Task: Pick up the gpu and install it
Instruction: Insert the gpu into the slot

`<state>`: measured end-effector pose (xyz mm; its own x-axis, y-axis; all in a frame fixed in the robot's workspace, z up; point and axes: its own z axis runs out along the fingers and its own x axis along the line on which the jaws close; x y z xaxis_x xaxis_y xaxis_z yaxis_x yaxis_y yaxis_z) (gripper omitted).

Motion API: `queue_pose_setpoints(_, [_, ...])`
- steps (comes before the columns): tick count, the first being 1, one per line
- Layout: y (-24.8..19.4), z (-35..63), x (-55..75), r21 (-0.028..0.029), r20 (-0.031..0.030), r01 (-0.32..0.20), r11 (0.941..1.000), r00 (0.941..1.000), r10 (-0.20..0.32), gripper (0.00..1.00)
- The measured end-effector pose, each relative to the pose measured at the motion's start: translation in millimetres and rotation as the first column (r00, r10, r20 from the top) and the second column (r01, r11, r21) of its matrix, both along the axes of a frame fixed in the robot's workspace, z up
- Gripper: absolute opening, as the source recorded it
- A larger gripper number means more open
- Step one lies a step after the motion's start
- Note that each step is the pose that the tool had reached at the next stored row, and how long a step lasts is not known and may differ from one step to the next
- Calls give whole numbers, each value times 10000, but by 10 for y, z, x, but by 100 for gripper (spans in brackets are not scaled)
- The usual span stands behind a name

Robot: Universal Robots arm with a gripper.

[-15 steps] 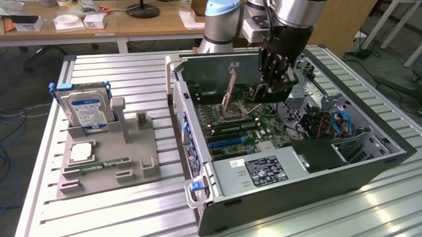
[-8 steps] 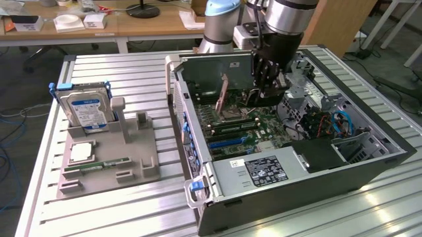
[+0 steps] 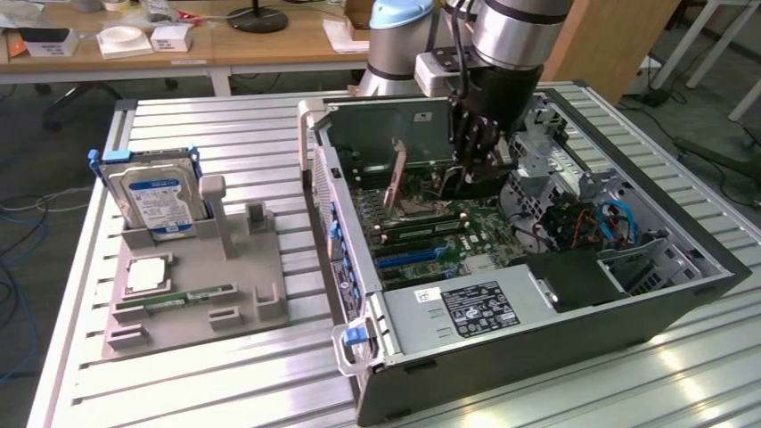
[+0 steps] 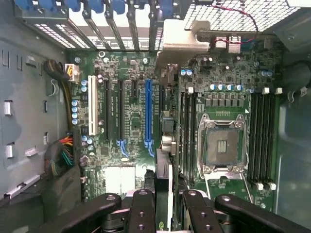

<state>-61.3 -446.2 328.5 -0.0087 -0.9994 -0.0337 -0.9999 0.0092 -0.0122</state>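
Within the black gripper, thin flat gpu, edge-on

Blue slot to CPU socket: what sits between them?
In the wrist view, the gpu, edge-on in the gripper, then black memory slots.

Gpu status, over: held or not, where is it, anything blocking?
Status: fingers shut on gpu. Gpu edge-on above motherboard, beside blue slot, looks not seated. No obstruction seen at slot.
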Motion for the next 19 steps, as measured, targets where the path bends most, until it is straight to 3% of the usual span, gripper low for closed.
queue_pose_setpoints(19, [-88, -88, -20, 0, 0, -46, 10000, 10000, 46, 27])
